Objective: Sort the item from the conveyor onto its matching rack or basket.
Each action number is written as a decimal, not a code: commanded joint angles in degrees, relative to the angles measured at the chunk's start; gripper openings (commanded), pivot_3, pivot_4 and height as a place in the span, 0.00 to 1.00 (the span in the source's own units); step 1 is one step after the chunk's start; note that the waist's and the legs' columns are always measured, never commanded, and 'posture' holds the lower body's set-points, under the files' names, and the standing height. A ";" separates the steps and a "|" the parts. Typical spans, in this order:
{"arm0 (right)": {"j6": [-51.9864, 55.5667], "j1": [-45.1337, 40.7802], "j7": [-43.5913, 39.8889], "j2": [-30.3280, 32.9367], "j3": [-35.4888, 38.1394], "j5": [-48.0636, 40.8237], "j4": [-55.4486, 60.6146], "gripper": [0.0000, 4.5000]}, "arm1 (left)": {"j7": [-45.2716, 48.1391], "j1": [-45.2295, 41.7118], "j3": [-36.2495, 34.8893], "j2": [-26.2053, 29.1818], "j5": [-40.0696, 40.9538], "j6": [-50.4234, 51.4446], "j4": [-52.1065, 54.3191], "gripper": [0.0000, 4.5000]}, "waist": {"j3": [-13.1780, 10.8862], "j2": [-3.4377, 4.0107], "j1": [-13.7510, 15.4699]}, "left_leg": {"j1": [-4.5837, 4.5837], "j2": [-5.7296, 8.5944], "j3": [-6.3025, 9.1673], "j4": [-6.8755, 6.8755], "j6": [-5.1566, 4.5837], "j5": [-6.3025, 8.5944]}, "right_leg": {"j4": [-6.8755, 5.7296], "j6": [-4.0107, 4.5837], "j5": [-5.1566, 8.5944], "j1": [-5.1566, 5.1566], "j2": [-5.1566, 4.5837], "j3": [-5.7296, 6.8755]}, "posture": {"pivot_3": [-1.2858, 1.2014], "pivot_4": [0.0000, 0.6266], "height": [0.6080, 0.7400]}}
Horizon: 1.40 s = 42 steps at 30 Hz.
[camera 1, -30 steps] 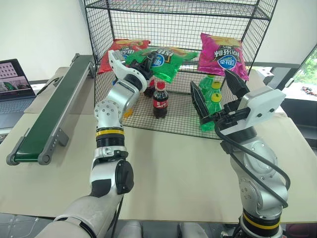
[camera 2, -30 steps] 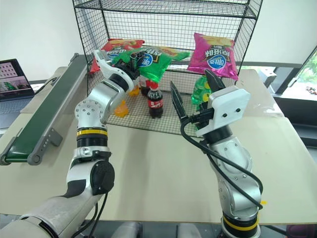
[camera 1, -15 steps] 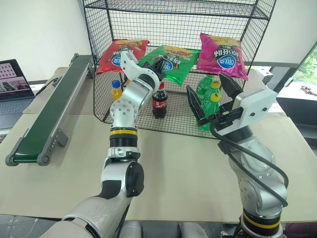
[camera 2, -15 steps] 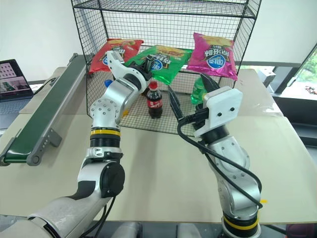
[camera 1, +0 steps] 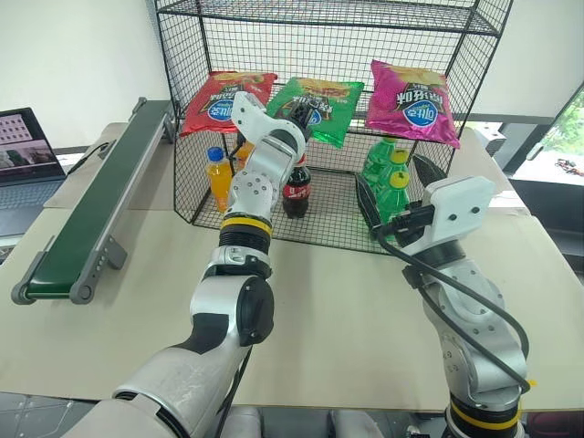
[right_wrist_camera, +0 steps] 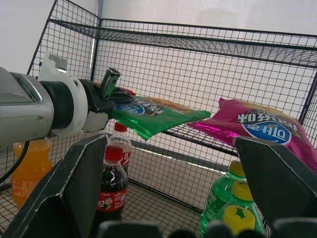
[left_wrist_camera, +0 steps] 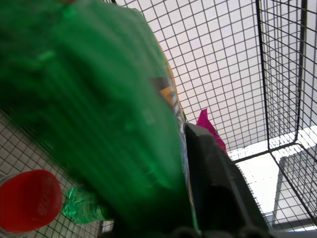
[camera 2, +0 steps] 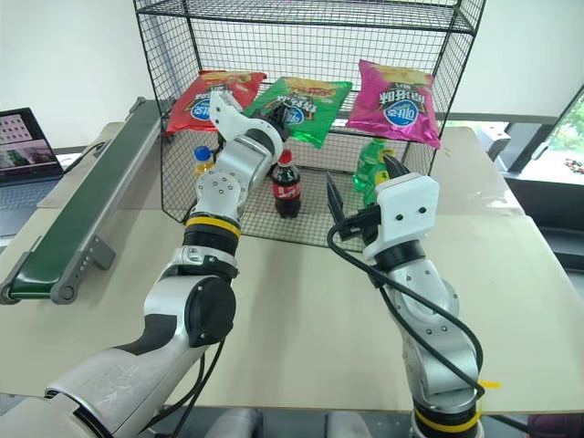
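Observation:
The item, a green chip bag (camera 1: 321, 105), lies on the middle tier of the black wire rack (camera 1: 338, 14), between a red bag (camera 1: 219, 100) and a magenta bag (camera 1: 412, 100). My left gripper (camera 1: 297, 114) is at the bag's near edge, and it is just starting to open. One finger (right_wrist_camera: 110, 79) still lies close against the bag's face, and the bag's edge lies between the jaws. My right gripper (camera 1: 394, 187) hangs open and empty in front of the rack's lower tier. The dark green conveyor (camera 1: 91, 201) runs along the left with nothing on its belt.
On the rack's bottom tier stand an orange drink bottle (camera 1: 219, 178), a cola bottle (camera 1: 294, 187) and green bottles (camera 1: 388, 178). A laptop (camera 1: 23, 155) sits at the far left beyond the conveyor. The rack's wire walls close in both sides.
My left gripper carried the green bag to the right and laid it on the tier between the red and magenta bags, and its jaws have just begun to part. The right arm sank slightly.

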State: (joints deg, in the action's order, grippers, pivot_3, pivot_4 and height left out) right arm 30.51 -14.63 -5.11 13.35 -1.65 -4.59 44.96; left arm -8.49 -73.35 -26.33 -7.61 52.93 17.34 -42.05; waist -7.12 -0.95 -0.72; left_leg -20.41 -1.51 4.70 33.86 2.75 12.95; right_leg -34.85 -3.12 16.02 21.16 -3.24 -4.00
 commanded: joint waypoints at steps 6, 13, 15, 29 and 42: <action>-0.99 2.10 -2.52 0.75 2.46 -1.80 2.55 1.00 | -3.39 4.82 2.09 -0.52 2.94 11.26 16.72 0.99 | 0.00 0.01 -0.01 | 0.04 0.00 0.00 0.01 0.06 -0.03 | -0.03 -0.02 0.00 -0.02 -0.03 -0.02 | 0.52 0.24 0.98; -2.17 0.51 -4.69 0.27 2.55 -3.62 -0.16 1.00 | -6.57 11.18 5.48 5.50 5.04 28.15 28.97 0.99 | -0.03 0.05 -0.12 | 0.09 0.00 0.02 0.01 0.13 -0.08 | -0.14 -0.02 0.00 -0.04 -0.02 -0.02 | 0.52 0.24 0.98; -2.54 -0.08 -5.16 0.28 2.52 -3.99 -0.92 1.00 | -6.04 12.39 6.32 7.68 4.73 31.26 31.61 0.99 | -0.03 0.06 -0.13 | 0.09 0.00 0.02 0.01 0.13 -0.08 | -0.14 -0.01 -0.01 -0.03 -0.02 -0.02 | 0.52 0.24 0.98; -4.55 0.85 -9.21 1.40 3.09 -5.76 -3.55 1.00 | 25.75 25.97 14.82 36.83 -0.19 41.55 43.30 0.99 | -0.06 0.22 -0.43 | 0.13 -0.04 0.03 -0.07 0.18 -0.10 | -0.15 0.01 -0.01 0.00 -0.02 -0.02 | 0.52 0.24 0.98; -15.59 17.51 -9.68 2.93 4.13 -1.81 -13.59 1.00 | 26.33 59.62 23.57 37.73 -32.59 7.73 51.33 0.99 | -0.11 0.23 0.09 | 0.12 -0.12 -0.03 -0.06 0.15 -0.08 | -0.11 0.15 -0.04 0.00 -0.06 -0.04 | 0.52 0.24 0.98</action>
State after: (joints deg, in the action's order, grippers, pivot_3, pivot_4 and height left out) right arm 17.69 2.74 -17.09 17.65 1.52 -7.32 30.66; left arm 19.98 -14.00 -2.78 31.35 24.34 30.59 9.83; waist -7.23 -0.72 -0.63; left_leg -20.29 -1.63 4.68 33.80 2.89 12.87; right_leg -34.95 -2.97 15.97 21.17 -3.30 -4.04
